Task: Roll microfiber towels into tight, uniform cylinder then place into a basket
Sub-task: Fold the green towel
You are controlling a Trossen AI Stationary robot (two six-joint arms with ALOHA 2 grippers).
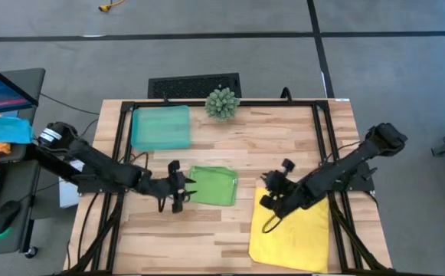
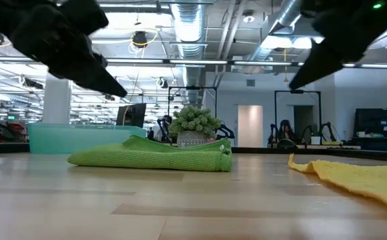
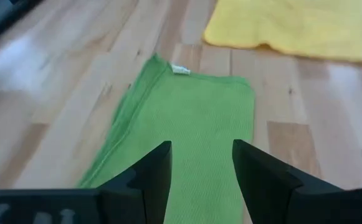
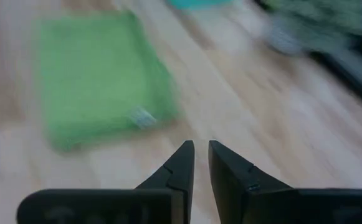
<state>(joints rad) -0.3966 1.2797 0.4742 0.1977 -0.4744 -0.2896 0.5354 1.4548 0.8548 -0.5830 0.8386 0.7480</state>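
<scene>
While poised at the left edge of the green towel [image 1: 212, 185], mid-frame in the high view, stands part open with nothing between the fingers: so much for the left tool [image 1: 178, 189]. Lies flat and unrolled on the table [image 1: 283, 138], that towel, doubled over by the look of it, with the white tag at the far corner in the left wrist view.

Hovers lower right of centre over the top-left corner of the yellow towel [image 1: 292, 234], also flat: the right tool [image 1: 272, 201], narrowed to a slim gap and holding nothing.

Sits empty at upper left, well apart from both cloths: the basket [image 1: 161, 127].

Probably the start of rolling the green one. To do it well:
- Lower until both fingertips straddle the hem, then pinch the whole edge, not one layer.
- Turn the first fold small and firm, since a loose core likely gives a slack roll.
- Keep the roll square to the towel's sides, so the ends come out even.
- Pin the far side with the right tool if the cloth slides.
</scene>
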